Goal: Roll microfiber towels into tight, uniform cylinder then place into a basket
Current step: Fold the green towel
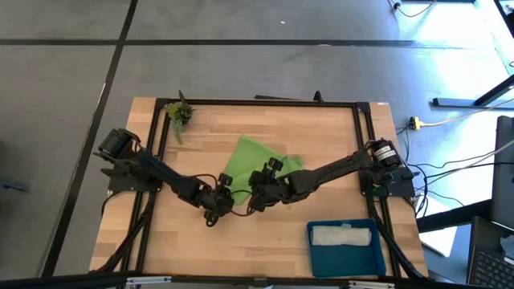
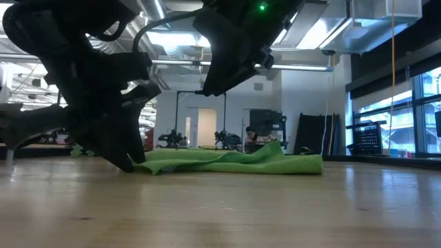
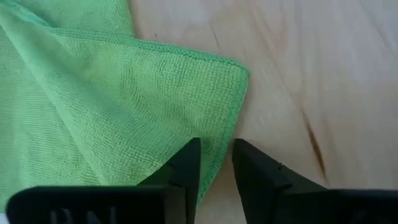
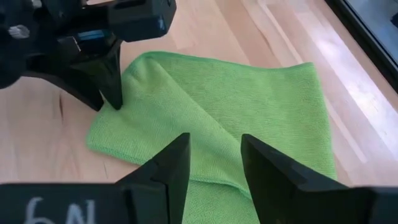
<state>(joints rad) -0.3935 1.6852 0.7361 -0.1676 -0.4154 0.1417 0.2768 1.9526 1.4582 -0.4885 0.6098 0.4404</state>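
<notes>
The lime green towel (image 1: pixel 259 159) lies loosely folded and flat on the wooden table; it also shows in the low view (image 2: pixel 234 160). My left gripper (image 1: pixel 220 197) is down on the table at the towel's near left corner, still part open and closing on its edge (image 3: pixel 216 163). My right gripper (image 1: pixel 262 189) hovers open above the towel's near part (image 4: pixel 214 155) and touches nothing. The pale grey-white towel (image 1: pixel 342 235) lies rolled in the teal-blue basket (image 1: pixel 321 255) at the near right. My left gripper has the green towel's hemmed edge (image 3: pixel 219 149) between its two parted fingers, not yet pinched, a little way from the corner (image 3: pixel 239 73). The fingers (image 2: pixel 129 160) come from above, slanting down, their tips at the table top. The towel lies flat and slack on the table.
A small leafy plant sprig (image 1: pixel 178 113) lies at the far left corner. A black frame rail (image 1: pixel 265 102) runs round the table. Bare wood (image 1: pixel 265 241) lies between the towel and the near edge.
</notes>
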